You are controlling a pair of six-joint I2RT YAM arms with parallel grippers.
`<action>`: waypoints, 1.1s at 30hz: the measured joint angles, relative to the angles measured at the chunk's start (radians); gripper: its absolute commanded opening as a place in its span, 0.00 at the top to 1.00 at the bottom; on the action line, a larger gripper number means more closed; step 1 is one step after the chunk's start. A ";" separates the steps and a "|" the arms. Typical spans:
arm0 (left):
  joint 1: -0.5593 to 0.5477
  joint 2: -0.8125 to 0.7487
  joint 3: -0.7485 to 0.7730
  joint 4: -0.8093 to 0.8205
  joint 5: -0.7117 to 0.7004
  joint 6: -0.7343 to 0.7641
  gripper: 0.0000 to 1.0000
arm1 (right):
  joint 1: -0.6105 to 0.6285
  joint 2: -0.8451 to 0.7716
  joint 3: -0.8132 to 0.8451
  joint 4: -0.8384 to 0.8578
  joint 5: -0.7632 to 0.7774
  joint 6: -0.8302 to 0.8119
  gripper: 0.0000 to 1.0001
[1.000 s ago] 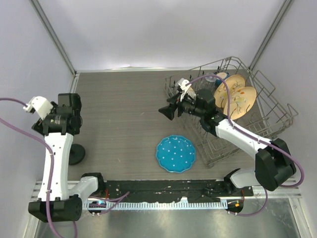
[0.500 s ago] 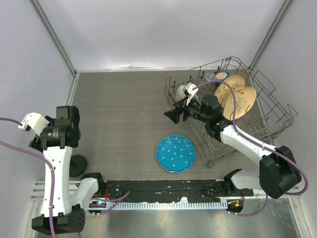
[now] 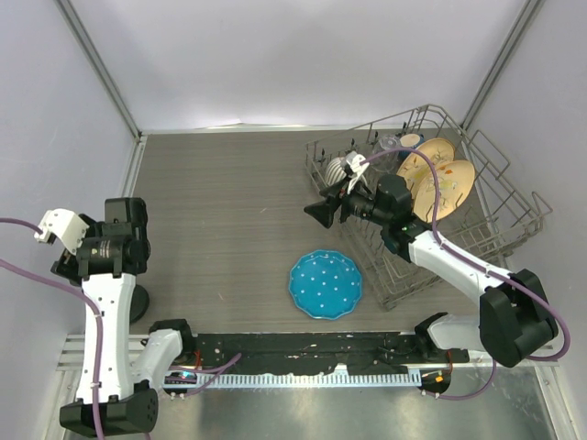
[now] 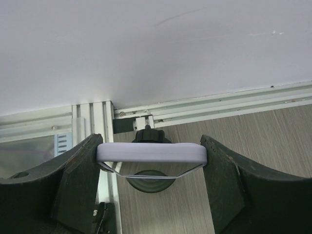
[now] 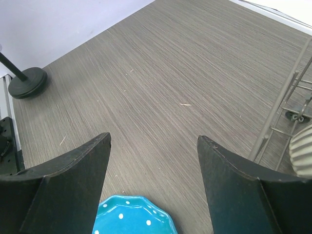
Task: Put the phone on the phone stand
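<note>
**Progress.** The phone (image 4: 165,152) is off the table and clamped by its two ends between the fingers (image 4: 78,187) of the left gripper (image 4: 151,155). Its pale edge faces the wrist camera and lies level. The phone stand (image 4: 146,181) sits directly behind it in that view, with a dark knob showing above the phone's edge and a dark round part below it. From above, the left arm covers most of the stand, and only part of the disc base (image 3: 138,302) shows at the table's near left corner.

Pickup and carry are judged complete. Whether the phone touches the stand's clamp cannot be told, because the phone hides the meeting point. Remaining steps, as judged: seat the phone in the clamp, confirm it is held, and open the fingers.

**Right arm.** The right gripper (image 5: 153,141) is spread wide and holds nothing. It hangs over bare table (image 3: 229,202) beside the wire dish rack (image 3: 514,220), well apart from the stand.

**Surroundings.**
- A blue dotted plate (image 3: 326,284) lies between the two arms, clear of the working area.
- The rack holds tan plates (image 3: 445,183).

**Obstructions.**
- Nothing lies between phone and stand.
- The side wall and a metal rail (image 4: 204,105) run close by the stand, so room for the left arm to adjust looks tight.
- The stand's small base suggests it could tip under a sideways push.
</note>
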 measured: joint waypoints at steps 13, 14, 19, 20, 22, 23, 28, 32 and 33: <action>0.000 -0.029 -0.123 0.134 -0.021 0.036 0.31 | -0.004 0.000 -0.009 0.015 -0.026 0.013 0.23; 0.000 -0.029 -0.123 0.137 -0.021 0.038 0.09 | -0.004 0.000 -0.009 0.017 -0.027 0.014 0.23; 0.000 -0.028 -0.121 0.150 -0.020 0.054 0.00 | -0.004 0.000 -0.009 0.021 -0.033 0.015 0.23; 0.000 -0.030 -0.120 0.153 -0.018 0.056 0.00 | -0.004 0.000 -0.009 0.021 -0.034 0.015 0.23; 0.000 -0.033 -0.113 0.154 -0.011 0.059 0.00 | -0.004 0.000 -0.009 0.021 -0.034 0.015 0.23; 0.000 -0.034 -0.106 0.153 -0.005 0.060 0.00 | -0.004 0.000 -0.009 0.021 -0.034 0.015 0.23; 0.000 -0.049 -0.047 0.138 0.007 0.056 0.00 | -0.004 0.000 -0.009 0.021 -0.038 0.014 0.23; 0.000 -0.056 0.023 0.130 -0.002 0.054 0.00 | -0.005 0.000 -0.010 0.026 -0.051 0.015 0.23; 0.000 -0.055 0.039 0.130 -0.010 0.055 0.00 | -0.005 0.000 -0.010 0.028 -0.053 0.015 0.23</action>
